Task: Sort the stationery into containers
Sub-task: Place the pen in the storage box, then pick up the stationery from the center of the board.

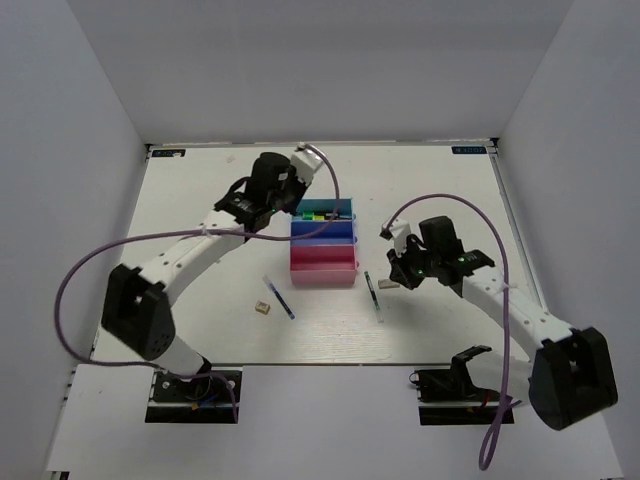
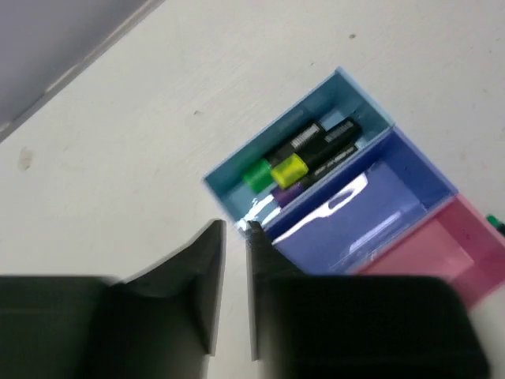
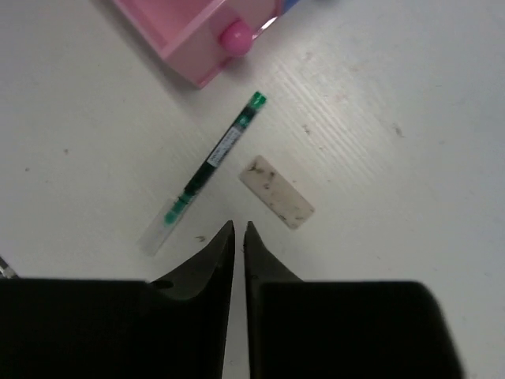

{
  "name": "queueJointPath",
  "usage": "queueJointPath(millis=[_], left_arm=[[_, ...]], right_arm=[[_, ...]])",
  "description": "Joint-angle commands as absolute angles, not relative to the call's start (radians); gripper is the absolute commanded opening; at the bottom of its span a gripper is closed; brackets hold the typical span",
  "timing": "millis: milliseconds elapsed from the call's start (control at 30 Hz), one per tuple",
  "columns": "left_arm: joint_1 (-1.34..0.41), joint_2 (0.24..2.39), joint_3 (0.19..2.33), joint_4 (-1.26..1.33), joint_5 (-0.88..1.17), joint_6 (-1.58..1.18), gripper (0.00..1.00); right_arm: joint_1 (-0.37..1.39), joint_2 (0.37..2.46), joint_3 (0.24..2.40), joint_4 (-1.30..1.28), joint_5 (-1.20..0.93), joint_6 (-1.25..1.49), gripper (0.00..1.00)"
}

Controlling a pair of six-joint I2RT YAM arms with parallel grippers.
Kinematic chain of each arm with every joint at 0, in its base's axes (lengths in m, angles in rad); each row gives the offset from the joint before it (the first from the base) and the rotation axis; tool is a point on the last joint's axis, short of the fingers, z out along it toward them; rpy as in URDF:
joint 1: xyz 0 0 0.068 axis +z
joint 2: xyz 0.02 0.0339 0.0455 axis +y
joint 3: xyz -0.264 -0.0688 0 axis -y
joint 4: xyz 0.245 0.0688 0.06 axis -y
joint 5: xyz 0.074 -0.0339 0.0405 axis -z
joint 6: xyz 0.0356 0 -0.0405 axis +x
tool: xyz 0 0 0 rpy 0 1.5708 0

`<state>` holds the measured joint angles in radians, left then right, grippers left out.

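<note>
Black right fingers (image 3: 229, 234) are hanging pressed together over the bench (image 3: 410, 95), gripping nothing. From their tips, the dark-green pen (image 3: 207, 170) is lying flat at 11 o'clock and a speckled eraser (image 3: 276, 192) at 1 o'clock, the two close but apart. The pink tray (image 3: 189, 31) is sitting further off at 12 o'clock.

Left fingers (image 2: 219, 237) are likewise drawn together and holding nothing, hovering high above the bench, well clear of the teal tray (image 2: 237, 162). That tray is already carrying the yellow highlighter (image 2: 288, 168) and dark markers, while the blue tray (image 2: 410, 170) is looking empty.

Seen from above, the blue pen (image 1: 278, 297) and a second eraser (image 1: 263, 308) are waiting at 8 o'clock from the pink tray.

Risks, as I judge them: descending with tips closed would push the thin pen rather than pinch it. Pen and eraser are lying near enough that one grasp could disturb both. The left tips, if lowered near the teal corner, could shove the row of trays.
</note>
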<state>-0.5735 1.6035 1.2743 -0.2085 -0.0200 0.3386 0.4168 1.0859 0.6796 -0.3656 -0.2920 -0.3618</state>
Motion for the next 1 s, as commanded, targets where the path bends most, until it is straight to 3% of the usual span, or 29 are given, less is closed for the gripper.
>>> queueJointPath(millis=[0,67,100,333,633,767,967], left_arm=[[-0.575,1.464,1.328,-0.579,-0.19,-0.069,0.32],[-0.565,1.373,1.255,-0.649,-0.21,-0.18,0.69],[-0.561,1.317,1.196,-0.726,-0.212,-0.245,0.72],[-0.471,0.95,0.771,-0.741,-0.147,-0.31,0.76],[-0.449,0.861,0.667,-0.79,-0.089,-0.261,0.76],[-0.451,0.827,0.637,-0.802,-0.106,-0.248,0.76],[-0.449,0.795,0.614,-0.805,-0.11,-0.245,0.76]], right_arm=[[0.428,1.173,0.747,-0.448,-0.442,-0.269,0.15],[0.439,1.242,0.755,-0.437,-0.405,-0.235,0.29],[0.449,1.256,0.755,-0.431,-0.393,-0.229,0.39],[0.457,1.359,0.778,-0.385,-0.278,-0.316,0.53],[0.457,1.44,0.792,-0.426,-0.294,-0.707,0.69],[0.456,1.509,0.813,-0.442,-0.348,-0.866,0.69],[0.457,1.623,0.903,-0.511,-0.341,-0.976,0.57]])
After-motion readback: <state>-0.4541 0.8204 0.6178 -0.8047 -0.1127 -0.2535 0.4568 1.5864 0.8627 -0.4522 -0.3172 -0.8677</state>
